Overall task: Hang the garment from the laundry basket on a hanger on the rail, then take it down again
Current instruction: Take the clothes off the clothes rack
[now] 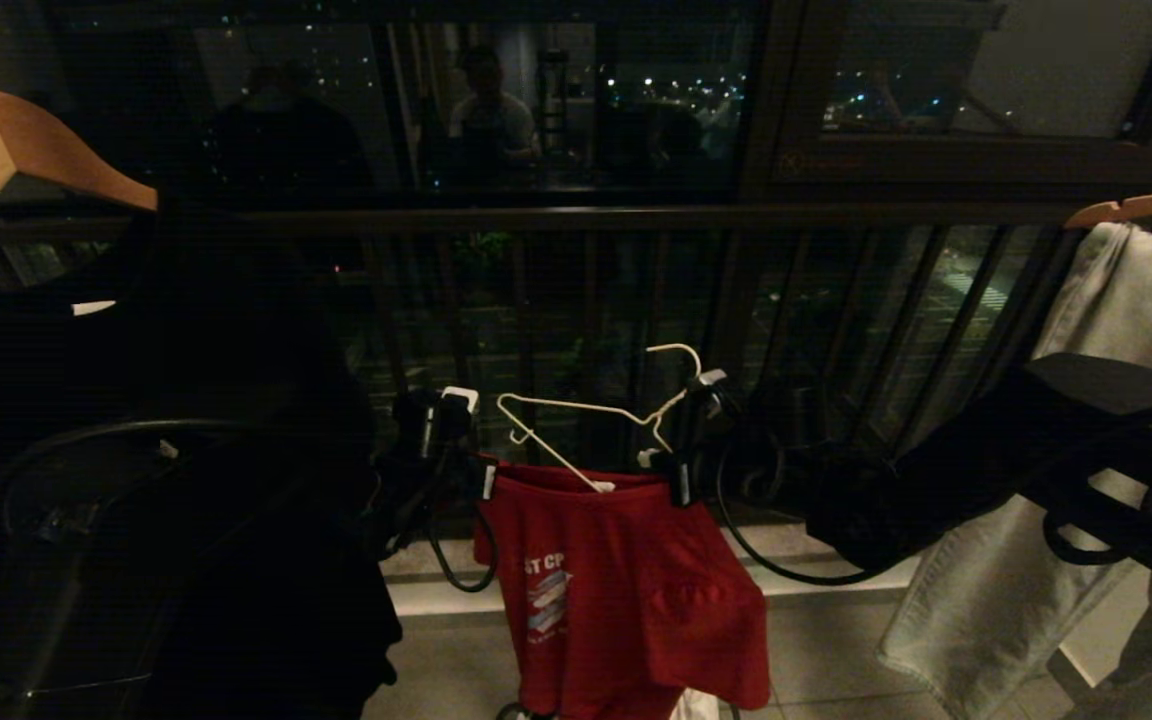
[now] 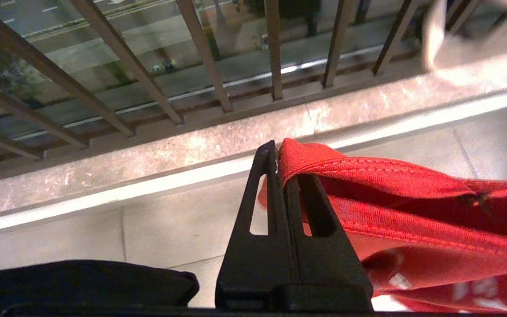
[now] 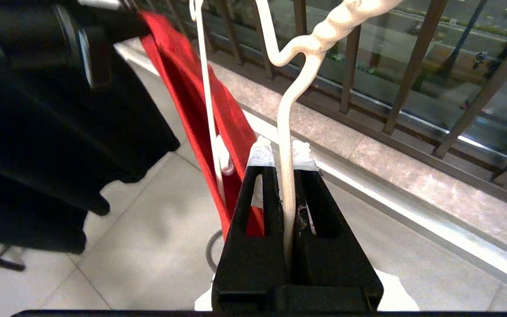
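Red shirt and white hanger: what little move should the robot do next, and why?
Probably slide the hanger further into the red shirt. The right gripper is shut on the hanger's wire, the left gripper pinches the shirt's edge, and only one hanger end is tucked into the cloth; the rest is still above it.

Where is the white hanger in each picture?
Head view: the hanger sits mid-frame, above the red T-shirt.
Left wrist view: not in it.
Right wrist view: its wire rises up the middle, pinched by the right gripper.
Shared landmark: the red T-shirt.
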Available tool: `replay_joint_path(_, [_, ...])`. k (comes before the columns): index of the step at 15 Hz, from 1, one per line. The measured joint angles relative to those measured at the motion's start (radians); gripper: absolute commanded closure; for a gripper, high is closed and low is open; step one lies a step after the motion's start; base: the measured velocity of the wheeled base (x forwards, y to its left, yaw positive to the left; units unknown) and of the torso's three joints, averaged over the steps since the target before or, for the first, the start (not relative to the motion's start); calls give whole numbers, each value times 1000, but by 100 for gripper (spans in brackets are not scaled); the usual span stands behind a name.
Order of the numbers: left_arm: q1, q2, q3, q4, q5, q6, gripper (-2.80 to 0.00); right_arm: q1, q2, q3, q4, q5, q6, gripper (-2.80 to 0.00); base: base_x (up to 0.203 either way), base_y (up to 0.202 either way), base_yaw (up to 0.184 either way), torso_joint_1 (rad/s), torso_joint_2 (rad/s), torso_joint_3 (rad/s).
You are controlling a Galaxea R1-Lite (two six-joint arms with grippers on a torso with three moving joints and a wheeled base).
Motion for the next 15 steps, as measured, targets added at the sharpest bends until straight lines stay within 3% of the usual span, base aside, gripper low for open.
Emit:
replay_joint_path(5, [-7,30,-12,0,0,2,0,-1,18,-72,-23,-1,32,0,0,0,0,0,0,0])
replay_joint_path(11, [-41,38,15,-1,3,3,0,-1,48,-54,-30,-22,30,0,0,0,0,0,0,0])
replay_joint_path(12, [-45,38,20,-1,6,5,-280,-1,53,-55,-31,-24,30,0,0,0,0,0,0,0])
replay_joint_path(15, [-51,40,25,0,16,11,-280,-1,60,-56,-31,-25,30,0,0,0,0,0,0,0])
